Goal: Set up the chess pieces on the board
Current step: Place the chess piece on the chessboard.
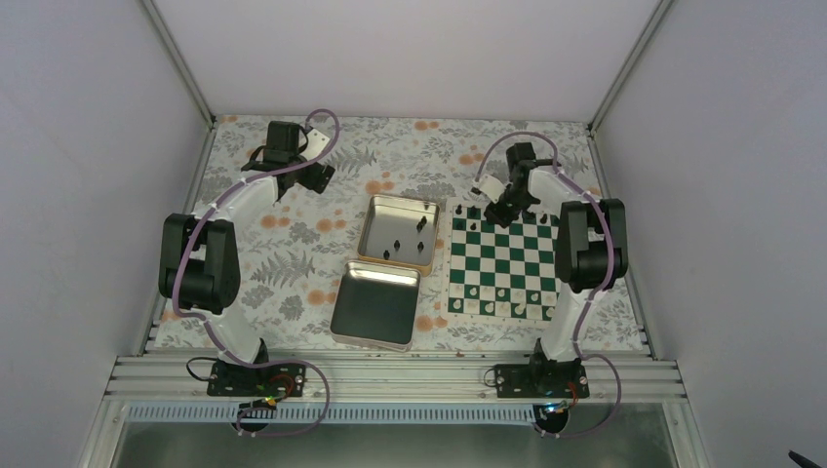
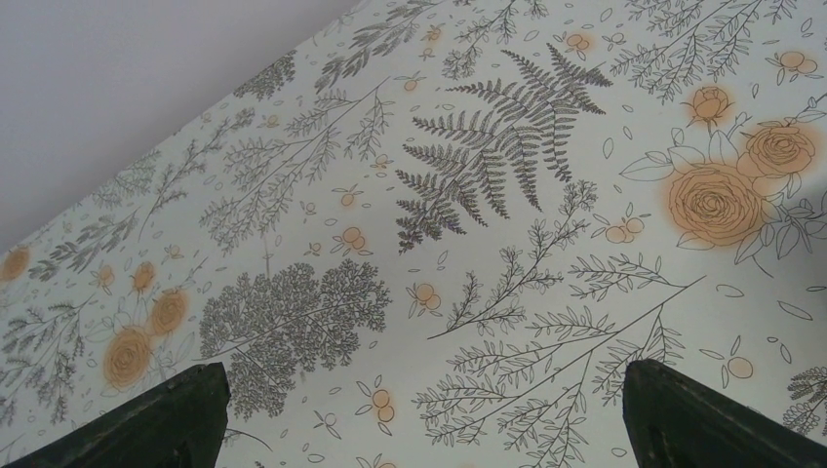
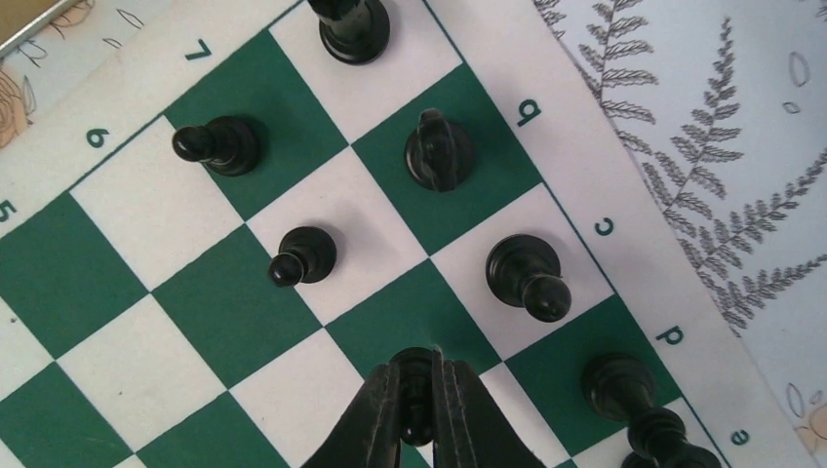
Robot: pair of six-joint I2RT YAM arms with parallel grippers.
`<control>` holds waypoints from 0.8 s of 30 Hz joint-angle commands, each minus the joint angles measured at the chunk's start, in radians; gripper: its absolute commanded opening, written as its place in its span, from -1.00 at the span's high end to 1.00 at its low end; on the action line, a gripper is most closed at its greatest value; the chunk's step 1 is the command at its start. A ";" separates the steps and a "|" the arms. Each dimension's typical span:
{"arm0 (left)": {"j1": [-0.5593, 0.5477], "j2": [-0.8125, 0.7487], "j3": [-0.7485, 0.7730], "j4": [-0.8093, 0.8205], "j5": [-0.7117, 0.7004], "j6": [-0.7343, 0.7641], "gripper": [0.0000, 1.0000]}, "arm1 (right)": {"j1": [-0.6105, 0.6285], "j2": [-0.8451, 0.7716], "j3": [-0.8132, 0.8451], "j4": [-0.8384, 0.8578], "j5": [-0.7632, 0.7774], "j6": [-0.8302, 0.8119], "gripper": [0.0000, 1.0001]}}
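Observation:
The green-and-white board lies on the right half of the table. My right gripper hangs over its far left corner, shut on a small black pawn pinched upright between the fingers, just above a green square. Other black chess pieces stand on squares around it: two pawns, a knight, a bishop and a taller piece. My left gripper is open over bare flowered cloth at the far left, holding nothing.
Two metal tins sit left of the board: the farther tin holds several loose black pieces, the nearer tin holds nothing. White pieces line the board's near rows. Grey walls enclose the table.

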 commanded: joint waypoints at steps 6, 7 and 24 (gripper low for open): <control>-0.003 0.001 0.014 0.014 0.000 -0.001 -1.00 | -0.008 0.047 -0.005 -0.003 -0.028 0.002 0.84; -0.002 0.001 0.014 0.015 0.001 -0.001 -1.00 | -0.008 0.049 -0.006 -0.004 -0.028 0.001 0.84; -0.002 -0.002 0.010 0.014 0.001 0.000 -1.00 | -0.008 0.021 0.009 -0.026 -0.030 0.002 0.57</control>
